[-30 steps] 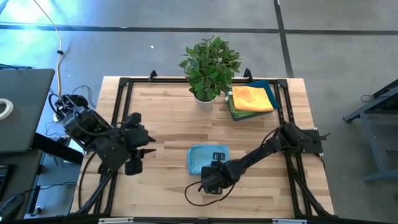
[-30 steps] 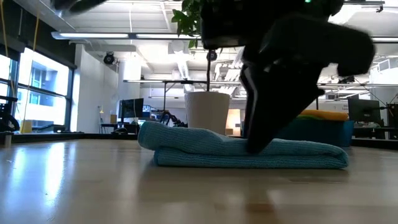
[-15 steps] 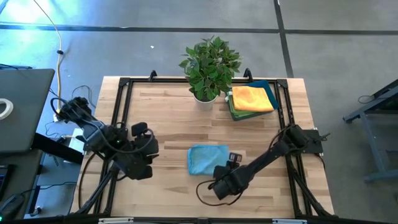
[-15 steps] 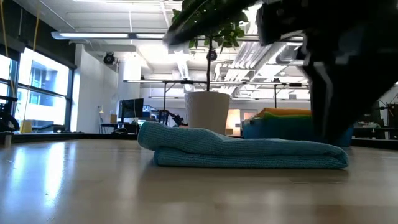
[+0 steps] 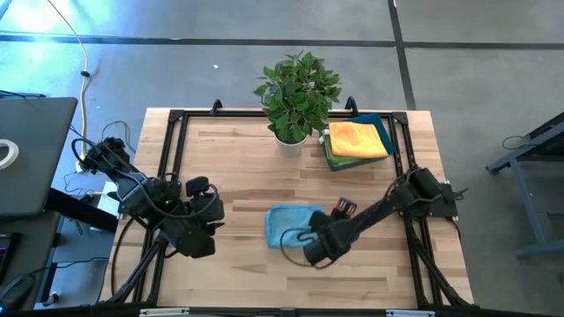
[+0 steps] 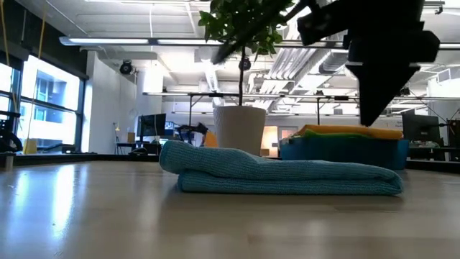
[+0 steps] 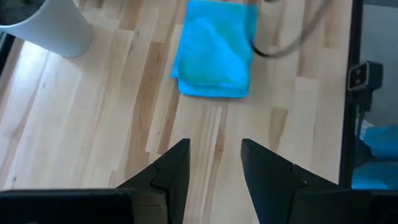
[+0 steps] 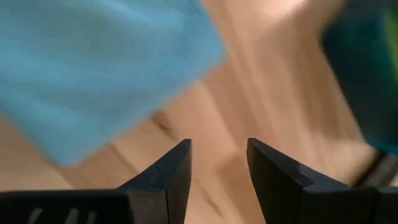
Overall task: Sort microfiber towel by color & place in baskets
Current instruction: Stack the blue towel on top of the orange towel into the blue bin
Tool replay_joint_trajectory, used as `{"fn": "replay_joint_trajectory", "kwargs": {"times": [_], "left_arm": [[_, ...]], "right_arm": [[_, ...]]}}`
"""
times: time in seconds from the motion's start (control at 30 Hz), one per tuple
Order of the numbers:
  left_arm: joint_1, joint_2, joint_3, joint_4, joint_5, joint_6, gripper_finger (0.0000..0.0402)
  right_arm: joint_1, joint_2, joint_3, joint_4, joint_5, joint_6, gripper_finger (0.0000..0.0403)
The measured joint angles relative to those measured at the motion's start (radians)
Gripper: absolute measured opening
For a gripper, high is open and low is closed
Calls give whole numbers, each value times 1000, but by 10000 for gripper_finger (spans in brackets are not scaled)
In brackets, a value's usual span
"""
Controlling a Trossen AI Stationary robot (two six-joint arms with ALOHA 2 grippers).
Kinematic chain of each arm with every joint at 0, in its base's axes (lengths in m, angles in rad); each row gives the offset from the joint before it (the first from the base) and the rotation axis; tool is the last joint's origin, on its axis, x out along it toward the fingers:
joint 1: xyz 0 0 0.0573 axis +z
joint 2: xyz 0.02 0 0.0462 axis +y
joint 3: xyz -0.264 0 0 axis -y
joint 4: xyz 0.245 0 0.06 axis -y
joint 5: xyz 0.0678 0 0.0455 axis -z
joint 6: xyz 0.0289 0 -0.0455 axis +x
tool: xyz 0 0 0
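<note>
Blue microfiber towel [image 5: 289,224] lies folded flat on the table [image 5: 238,158] near its middle, and the right gripper [image 5: 310,242] hangs over the towel's 4 o'clock corner with fingers parted, holding nothing. The left gripper [image 5: 211,211] waits at the towel's 9 o'clock, well apart, also parted and empty. At 1 o'clock the teal basket [image 5: 381,123] holds a yellow towel [image 5: 357,139] atop a green one, just beside a potted plant [image 5: 297,92].
</note>
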Motion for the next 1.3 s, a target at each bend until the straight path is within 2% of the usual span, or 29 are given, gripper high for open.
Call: {"fn": "replay_joint_trajectory", "kwargs": {"times": [0.1,0.23,0.37,0.5,0.6,0.77,0.87,0.97,1.07,1.3], "left_arm": [[-1,0,0,0,14,0,133],[-10,0,0,0,17,-1,133],[-27,-1,0,-2,17,0,133],[-39,-1,0,-1,17,-3,133],[-46,-1,0,-2,14,-15,133],[-47,-1,0,-2,14,-18,133],[-45,-1,0,-1,5,-25,133],[-45,-1,0,-1,-2,-28,133],[-45,-1,0,-1,-1,-39,133],[-45,-1,0,-3,-1,-53,133]], "right_arm": [[-29,-41,0,-112,-34,34,149],[-60,-127,0,-218,-9,63,149],[-88,-245,-38,-168,76,63,149],[-119,-405,-203,-114,74,148,149],[-131,-558,-374,62,31,257,149],[-116,-756,-657,625,-12,405,149],[-106,-775,-787,912,3,468,149],[-96,-734,-868,1144,10,502,150],[-89,-674,-886,1243,-8,515,160],[-90,-547,-827,1243,-96,511,213]]}}
